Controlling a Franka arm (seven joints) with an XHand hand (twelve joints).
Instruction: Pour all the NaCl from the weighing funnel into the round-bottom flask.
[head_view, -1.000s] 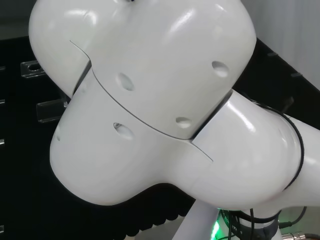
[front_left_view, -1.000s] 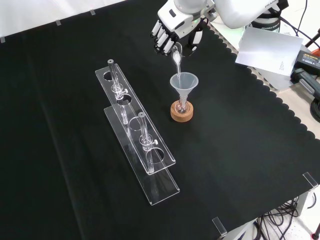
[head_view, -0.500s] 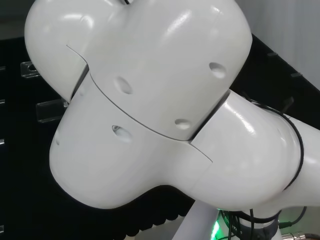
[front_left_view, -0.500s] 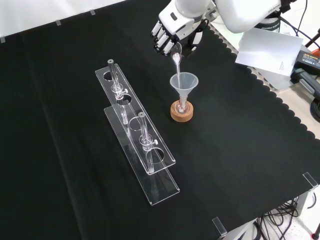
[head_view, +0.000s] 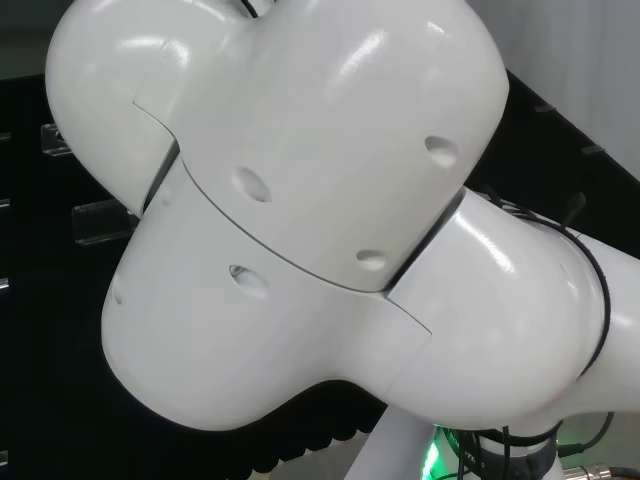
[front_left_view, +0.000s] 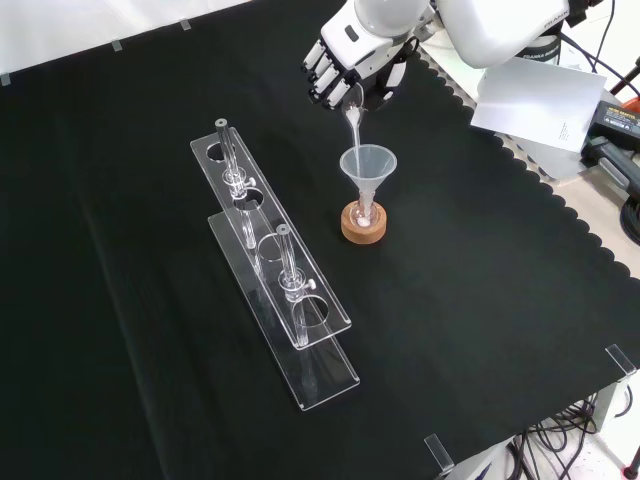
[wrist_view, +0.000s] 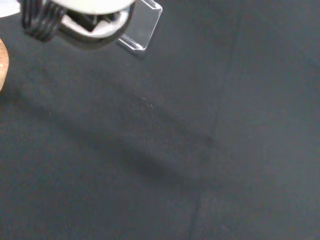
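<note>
Pour in progress, judged from the front view: the hand (front_left_view: 350, 62) has its fingers curled round the upper end of the weighing funnel (front_left_view: 353, 108), which is tipped steeply with its narrow spout down, the tip just above the mouth of a clear conical funnel (front_left_view: 367, 163). That conical funnel sits in the neck of the round-bottom flask (front_left_view: 363, 212), itself seated on a cork ring stand (front_left_view: 362, 225). A whitish streak shows along the weighing funnel's stem, likely NaCl on its way down; how much has reached the flask or is left in the funnel cannot be told, the glass being clear and small. Remaining, as I judge: empty the last of the salt, then withdraw. Surface: black cloth (front_left_view: 480, 300) over the bench, flat, with faint creases. Left of the cork stand in the front view lies a long clear acrylic rack (front_left_view: 272, 260) with two upright glass pieces in it, well apart from the flask. Beyond the cloth's scalloped edge, up and right of the stand, a white sheet of paper (front_left_view: 540, 95) and dark cables. In the head view the arm's white links (head_view: 300, 200) stand before the work.
</note>
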